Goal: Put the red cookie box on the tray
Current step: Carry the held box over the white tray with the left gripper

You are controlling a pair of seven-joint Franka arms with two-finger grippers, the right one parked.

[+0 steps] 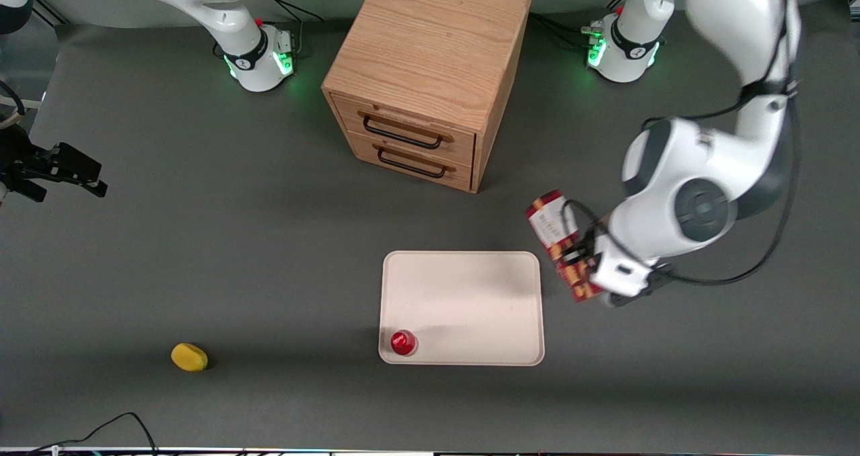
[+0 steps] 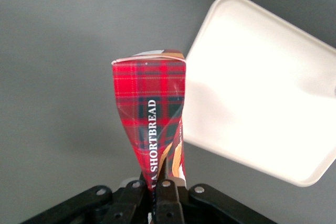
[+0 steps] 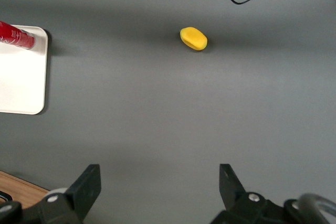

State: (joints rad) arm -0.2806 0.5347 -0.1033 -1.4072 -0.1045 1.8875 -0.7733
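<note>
Nearest, small red object [image 1: 403, 342] on tray [image 1: 463, 288]; gripper [image 1: 583, 258] clamped on pinched red cookie box [image 1: 554, 231], liable to slip.

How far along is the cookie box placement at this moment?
Done: the gripper is shut on the red cookie box and has it lifted off the table. In hand: box held just beside the tray, not over it. Left: carry it over and set it down.

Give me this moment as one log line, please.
gripper: shut on box, lifted, beside tray | box: squeezed at fingers, not on tray | tray: holds small red object
</note>
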